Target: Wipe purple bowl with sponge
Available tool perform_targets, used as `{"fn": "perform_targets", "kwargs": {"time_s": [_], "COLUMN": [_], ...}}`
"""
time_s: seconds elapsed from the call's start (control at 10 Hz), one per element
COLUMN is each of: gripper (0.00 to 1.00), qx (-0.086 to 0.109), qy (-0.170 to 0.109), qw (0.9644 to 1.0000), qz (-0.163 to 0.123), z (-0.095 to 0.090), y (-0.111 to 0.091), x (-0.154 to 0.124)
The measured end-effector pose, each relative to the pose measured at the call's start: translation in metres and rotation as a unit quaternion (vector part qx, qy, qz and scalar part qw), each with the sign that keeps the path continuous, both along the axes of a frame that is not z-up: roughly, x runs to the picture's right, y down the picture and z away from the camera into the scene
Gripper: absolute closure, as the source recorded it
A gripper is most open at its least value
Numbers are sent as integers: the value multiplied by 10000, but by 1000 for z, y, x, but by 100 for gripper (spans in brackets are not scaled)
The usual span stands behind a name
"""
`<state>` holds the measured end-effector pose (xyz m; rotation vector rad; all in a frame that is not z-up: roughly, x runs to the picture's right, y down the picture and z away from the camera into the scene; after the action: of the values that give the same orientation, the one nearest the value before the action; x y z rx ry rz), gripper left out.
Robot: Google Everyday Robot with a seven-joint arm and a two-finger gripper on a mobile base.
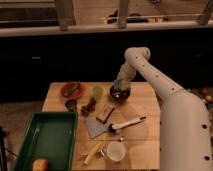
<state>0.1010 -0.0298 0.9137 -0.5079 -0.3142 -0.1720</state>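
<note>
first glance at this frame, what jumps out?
The big white arm reaching in from the right, its gripper down over the purple bowl at the table's far edge. Next, the green tray at front left, then the scraper mid-table and the white mug near the front edge.

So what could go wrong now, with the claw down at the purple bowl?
The claw is down at the purple bowl, which sits near the table's far edge. A hard wipe might push it off the back. The small green cup stands just beside the bowl, so a wide sweep could knock it over. I cannot see the sponge, so it may not be wiping properly.
</note>
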Motion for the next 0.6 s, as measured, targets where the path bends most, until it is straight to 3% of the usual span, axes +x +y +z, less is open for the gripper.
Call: {"fn": "perform_targets", "kwargs": {"time_s": [0.4,0.6], "gripper": [100,100], "qx": [-144,-300], "qy": [-406,-463], "qw": [9977,9962], "qz": [-525,-669], "z": [-8,-18], "y": [21,39], "x": [-42,-41]}}
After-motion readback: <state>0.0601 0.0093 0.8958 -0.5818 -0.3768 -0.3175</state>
